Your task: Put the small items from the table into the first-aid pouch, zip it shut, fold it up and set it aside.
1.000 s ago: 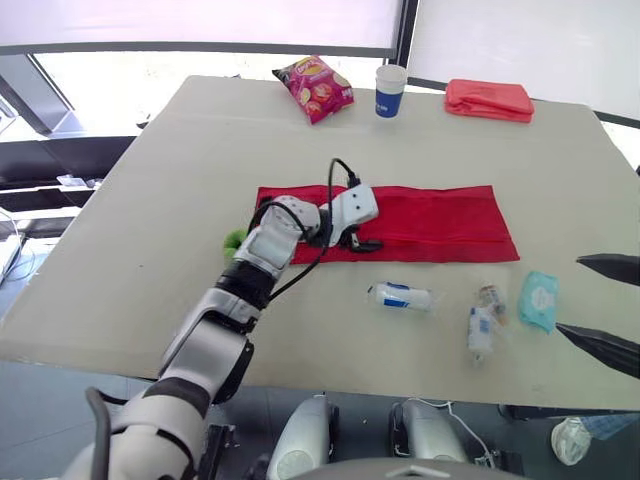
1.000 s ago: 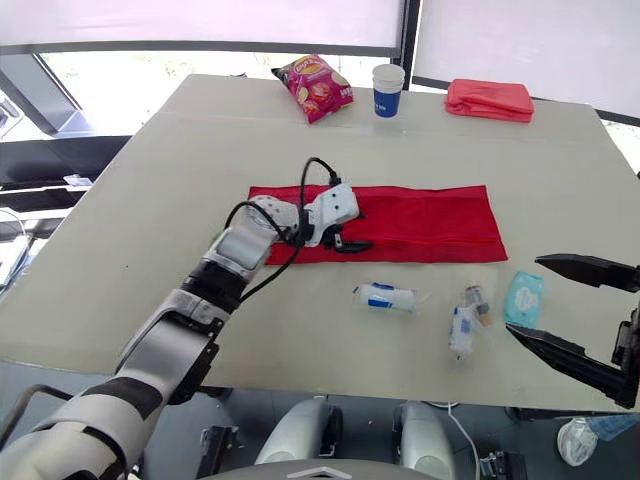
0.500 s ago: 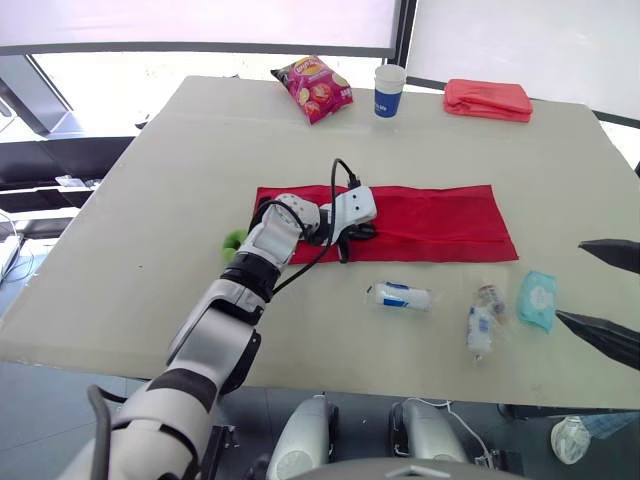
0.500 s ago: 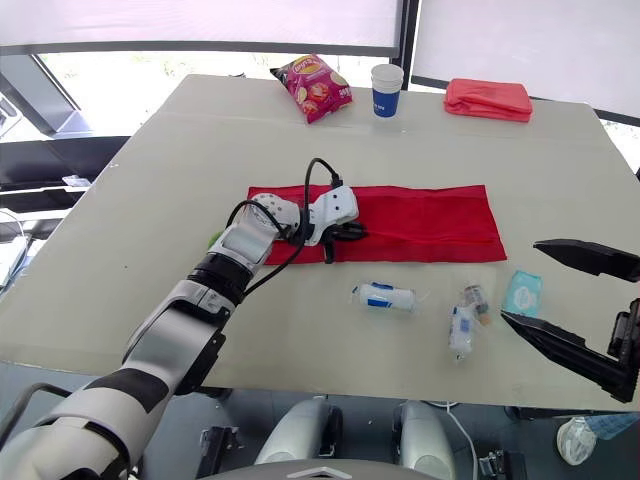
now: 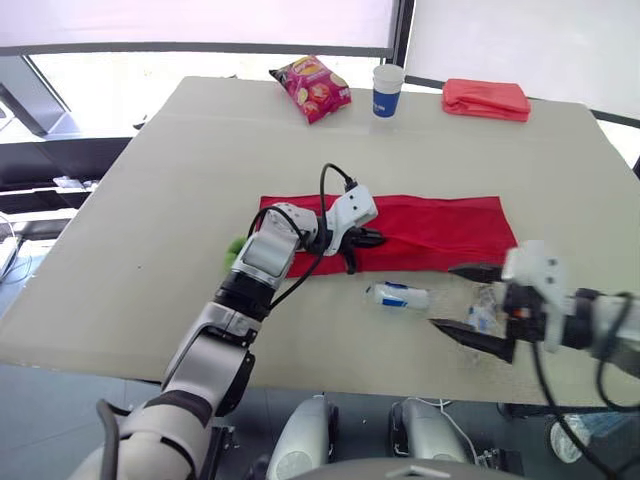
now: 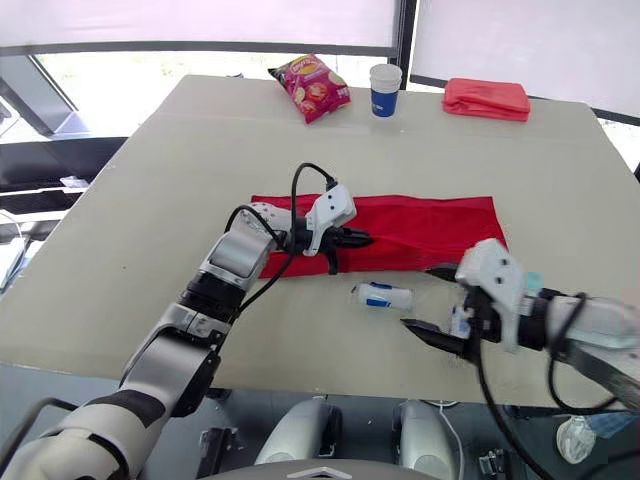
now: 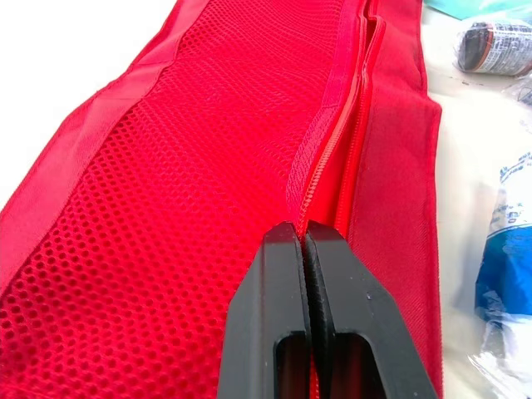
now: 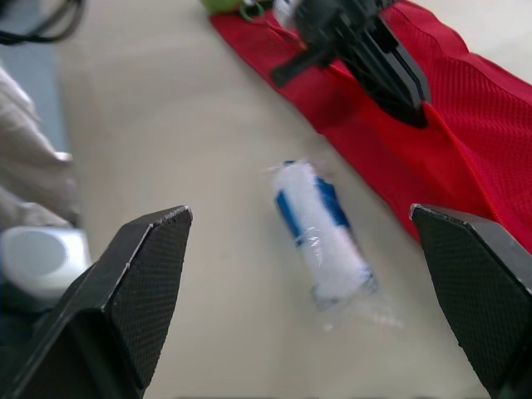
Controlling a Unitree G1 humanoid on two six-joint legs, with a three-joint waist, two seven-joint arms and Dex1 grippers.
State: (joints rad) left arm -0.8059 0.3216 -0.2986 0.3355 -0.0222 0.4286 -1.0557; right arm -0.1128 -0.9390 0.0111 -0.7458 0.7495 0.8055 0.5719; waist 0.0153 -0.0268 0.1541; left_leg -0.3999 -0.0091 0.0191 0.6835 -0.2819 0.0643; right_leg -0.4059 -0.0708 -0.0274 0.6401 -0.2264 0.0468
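- Pouch (image 5: 440, 222) lies flat and unfolded at mid-table, zip (image 7: 328, 158) open. Nothing loaded that I can see.
- Left fingers (image 7: 274, 316) are pressed together, pinching the far lip of the zip. Pull tab or plain cloth, I can't say; the tips cover the spot.
- Left gripper (image 5: 370, 238) is at the same place on the pouch's left end as a second ago. A raised crease now runs right from the pinch, so the mouth reads as lifted a little.
- Right fingers (image 8: 141, 283) are spread wide, with nothing between them.
- Right gripper (image 5: 447, 297) is the big change. A second ago it hung at the table's right edge, well apart from the items. Now it has swung in low over the near side, tips aimed at the roll (image 5: 400, 296), just beside it and not touching.
- Roll unmoved on the table (image 5: 180, 180), just in front of the pouch.
- Bottle (image 7: 490, 46) and the other bits sit to the right, partly hidden behind the right gripper.
- Reading: packing is only starting. The left holds the mouth, and the right is lined up for the first pick. Zipping, folding and setting aside are all still to do.
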